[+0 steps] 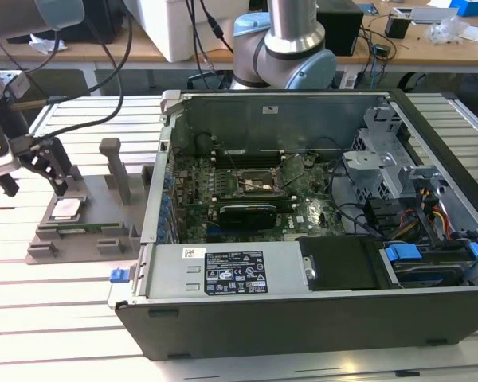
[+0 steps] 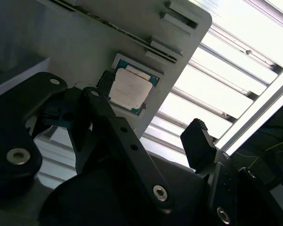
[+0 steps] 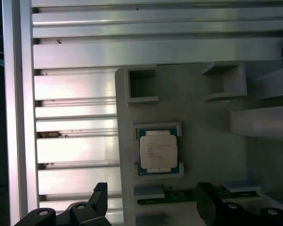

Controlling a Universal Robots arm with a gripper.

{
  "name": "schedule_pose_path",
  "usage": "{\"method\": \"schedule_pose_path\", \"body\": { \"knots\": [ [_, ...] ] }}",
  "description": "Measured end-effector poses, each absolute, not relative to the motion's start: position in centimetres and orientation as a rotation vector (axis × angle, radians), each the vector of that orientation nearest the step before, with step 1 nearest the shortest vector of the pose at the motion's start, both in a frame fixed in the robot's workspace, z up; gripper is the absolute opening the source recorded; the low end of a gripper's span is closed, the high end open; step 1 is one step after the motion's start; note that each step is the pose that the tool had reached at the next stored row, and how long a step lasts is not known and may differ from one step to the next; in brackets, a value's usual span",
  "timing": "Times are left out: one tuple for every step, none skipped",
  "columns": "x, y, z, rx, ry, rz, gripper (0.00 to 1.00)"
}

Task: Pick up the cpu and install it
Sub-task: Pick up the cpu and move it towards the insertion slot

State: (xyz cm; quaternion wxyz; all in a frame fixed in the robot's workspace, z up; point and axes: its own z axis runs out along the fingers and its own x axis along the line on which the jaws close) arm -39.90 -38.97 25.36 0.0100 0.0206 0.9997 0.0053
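While fingers (image 3: 100, 200) hang spread, cpu (image 3: 158, 150) untouched below

A silver arm (image 1: 292, 24) with pale blue joint caps (image 1: 315, 70) carries a black gripper (image 1: 32, 177) studded with silver screws (image 2: 160, 192).

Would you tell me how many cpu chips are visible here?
1: the cpu lies flat in its recess on the grey fixture, at the exterior view's left, by the open tool. Another inside the computer case may be hidden.
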Motion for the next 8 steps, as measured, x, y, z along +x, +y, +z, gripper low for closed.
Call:
{"method": "schedule_pose_path", "body": {
  "knots": [
    [-39.90,-38.97,25.29,0.064,3.121,0.016,0.84],
    [-39.90,-38.97,25.22,0.064,3.121,0.016,0.84],
    [-39.90,-38.97,25.17,0.064,3.121,0.016,0.84],
    [-39.90,-38.98,25.10,0.064,3.121,0.016,0.84],
    [-39.90,-38.97,25.04,0.064,3.121,0.016,0.84],
    [-39.90,-38.97,24.96,0.064,3.121,0.016,0.84],
    [-39.90,-38.98,24.91,0.064,3.121,0.016,0.84],
    [-39.90,-38.97,24.82,0.064,3.121,0.016,0.84]
  ]
}}
